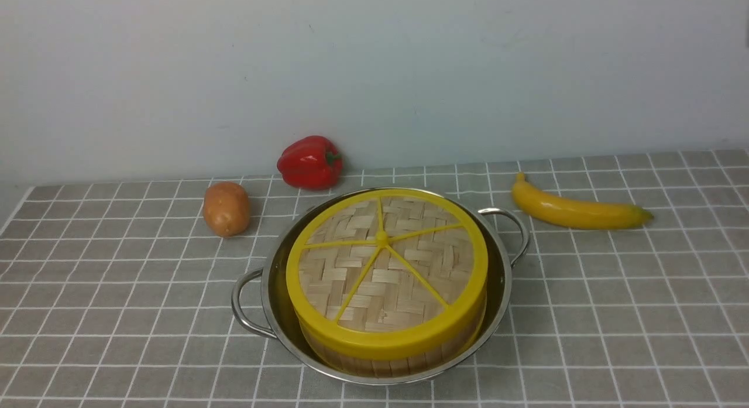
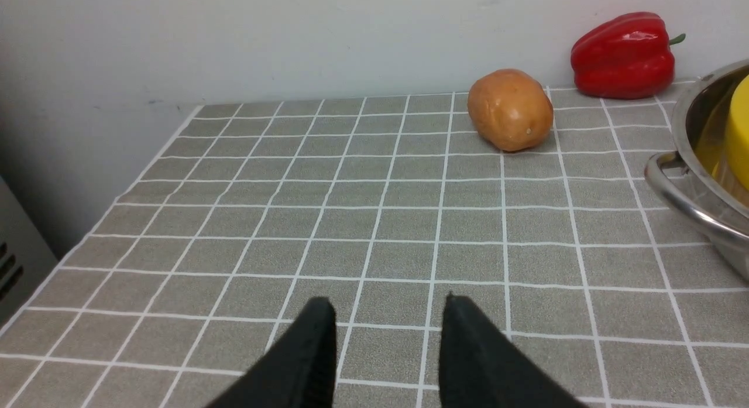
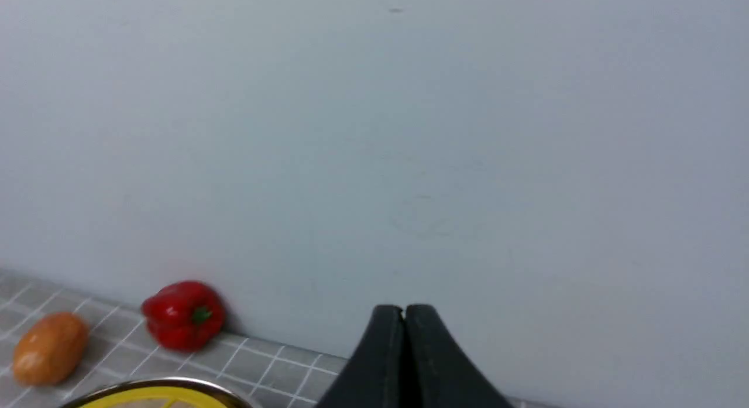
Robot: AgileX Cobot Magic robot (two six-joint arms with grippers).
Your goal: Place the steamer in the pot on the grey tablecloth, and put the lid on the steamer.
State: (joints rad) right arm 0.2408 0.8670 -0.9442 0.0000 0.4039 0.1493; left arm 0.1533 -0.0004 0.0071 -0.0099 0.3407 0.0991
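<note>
The shiny steel pot (image 1: 503,279) stands on the grey tablecloth (image 1: 614,302) in the front view. Inside it sits the bamboo steamer (image 1: 404,356), and the woven lid (image 1: 386,264) with yellow rim and spokes lies flat on top. The steamer's inside is hidden. In the left wrist view my left gripper (image 2: 387,305) is open and empty above bare cloth, with the pot (image 2: 690,185) off to one side. My right gripper (image 3: 404,308) is shut with nothing in it, raised and facing the wall; the lid's rim (image 3: 134,401) shows just below.
A brown potato (image 1: 226,208) lies left of the pot, and a red pepper (image 1: 310,162) stands behind it near the wall. A yellow banana (image 1: 576,211) lies at the back right. The cloth's back edge runs beside the wall.
</note>
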